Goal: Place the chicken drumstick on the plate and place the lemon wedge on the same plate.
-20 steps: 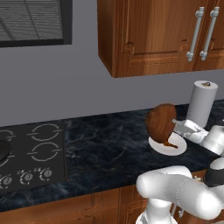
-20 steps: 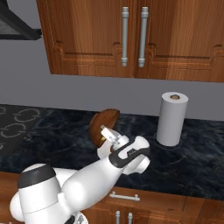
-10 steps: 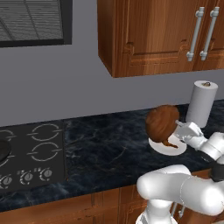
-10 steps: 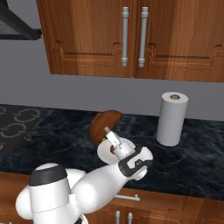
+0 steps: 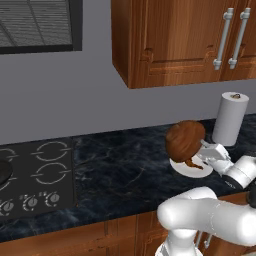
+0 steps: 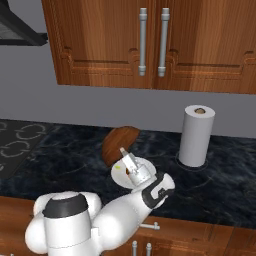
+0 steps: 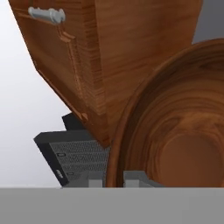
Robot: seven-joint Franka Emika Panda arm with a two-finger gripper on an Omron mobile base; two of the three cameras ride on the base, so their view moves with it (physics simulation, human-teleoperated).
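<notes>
At centre right of the left base view, the claw [image 5: 202, 145] pinches the rim of the brown bowl [image 5: 184, 139], tipped on edge above the white plate [image 5: 184, 168] on the table [image 5: 115, 170]. The chicken drumstick [image 5: 195, 164] lies on that plate. In the right base view, a small yellow-green speck, probably the lemon wedge [image 6: 117, 167], sits at the plate's left edge.

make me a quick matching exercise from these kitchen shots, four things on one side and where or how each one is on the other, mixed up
Things:
1. brown bowl
2. plate
3. paper towel roll
4. lemon wedge

Place or state:
A. stands upright on the counter
B. tipped on edge, rim gripped by the end effector
C. lies on the plate's rim
D. flat on the counter under the tipped bowl

Pairs: 1-B, 2-D, 3-A, 4-C
</notes>
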